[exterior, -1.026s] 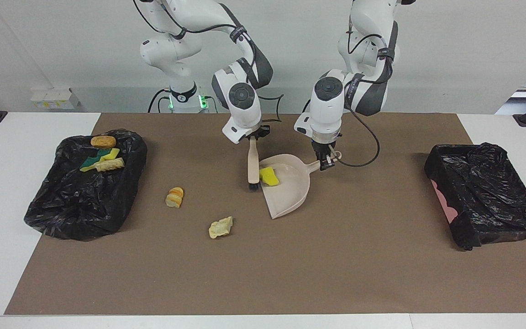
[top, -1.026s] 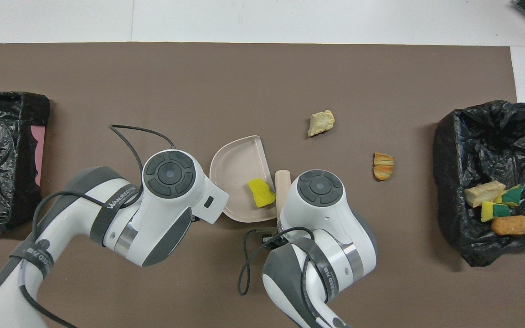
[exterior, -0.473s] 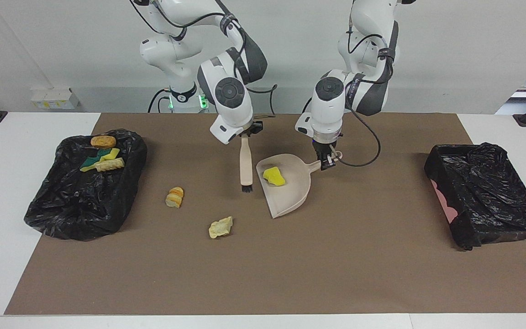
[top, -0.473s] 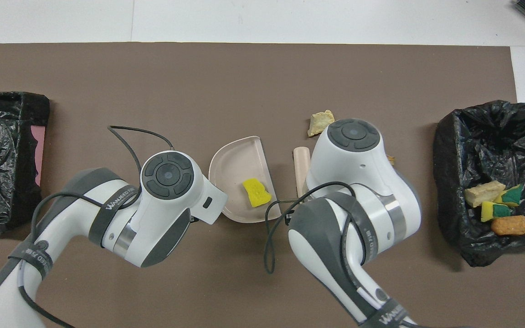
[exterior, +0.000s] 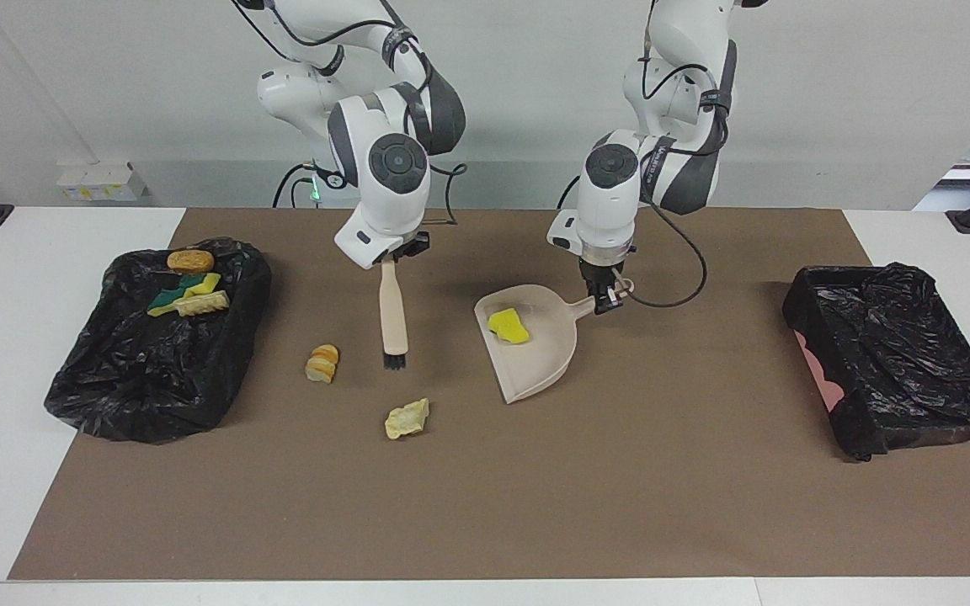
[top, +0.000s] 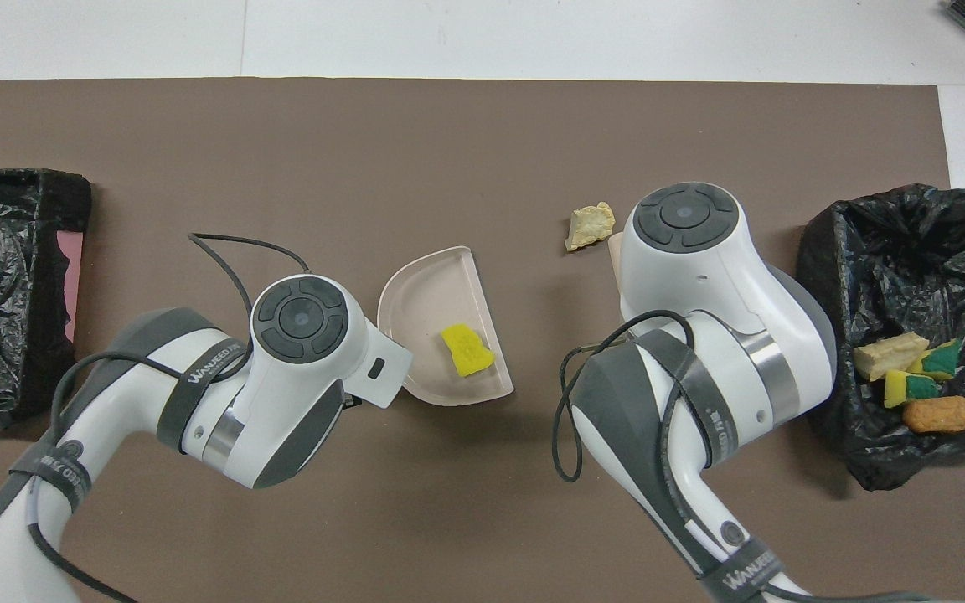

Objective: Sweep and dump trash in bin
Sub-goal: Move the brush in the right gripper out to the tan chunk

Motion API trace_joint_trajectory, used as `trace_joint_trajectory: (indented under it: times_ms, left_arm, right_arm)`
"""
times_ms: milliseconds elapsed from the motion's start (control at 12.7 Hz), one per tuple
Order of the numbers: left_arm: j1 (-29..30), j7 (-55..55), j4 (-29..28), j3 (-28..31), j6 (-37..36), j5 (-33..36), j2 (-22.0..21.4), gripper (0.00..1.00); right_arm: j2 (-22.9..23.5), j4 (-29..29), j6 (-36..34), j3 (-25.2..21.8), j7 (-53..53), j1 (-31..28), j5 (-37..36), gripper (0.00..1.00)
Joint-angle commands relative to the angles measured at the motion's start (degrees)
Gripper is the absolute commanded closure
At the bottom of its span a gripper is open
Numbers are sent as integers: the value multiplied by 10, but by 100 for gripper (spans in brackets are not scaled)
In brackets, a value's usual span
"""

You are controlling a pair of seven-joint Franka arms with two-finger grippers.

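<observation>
From the facing view, the right gripper (exterior: 393, 255) is in the upper middle of the frame, shut tight on the top of the brush (exterior: 392, 316). The brush hangs straight down, bristles low, its long way running up and down. Two bits of trash lie loose on the brown mat (exterior: 704, 471): the orange bread lump (exterior: 322, 364) just to the left of the bristles, and the pale crumpled lump (exterior: 407, 418) just below them. The brush looks a bit above the mat, but that is hard to be sure of. The left gripper (exterior: 604, 296) is right of center, closed on the handle of the dustpan (exterior: 548, 358), and a yellow sponge chunk (exterior: 508, 326) sits in the pan. The dustpan's open mouth faces the lower left, toward the loose bits.

From the overhead view, the right arm covers the brush and the bread lump. The pale lump shows just beside the arm, above center. The bin (top: 817, 251) at the right edge holds four bits already.
</observation>
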Motion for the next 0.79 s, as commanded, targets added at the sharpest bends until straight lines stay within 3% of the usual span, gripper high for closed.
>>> trace_joint_trajectory:
  times_ms: [0, 237, 710]
  left_arm:
    - [14, -17, -12, -1, 19, 1, -10, 100]
    - [18, -16, 13, 1, 19, 1, 4, 100]
    - [47, -6, 65, 0, 11, 4, 38, 100]
  right_arm:
    - [-1, -11, -3, 3, -21, -68, -46, 100]
    - [-9, -59, 50, 3, -86, -130, -92, 100]
    - [-3, -117, 116, 3, -121, -169, -118, 100]
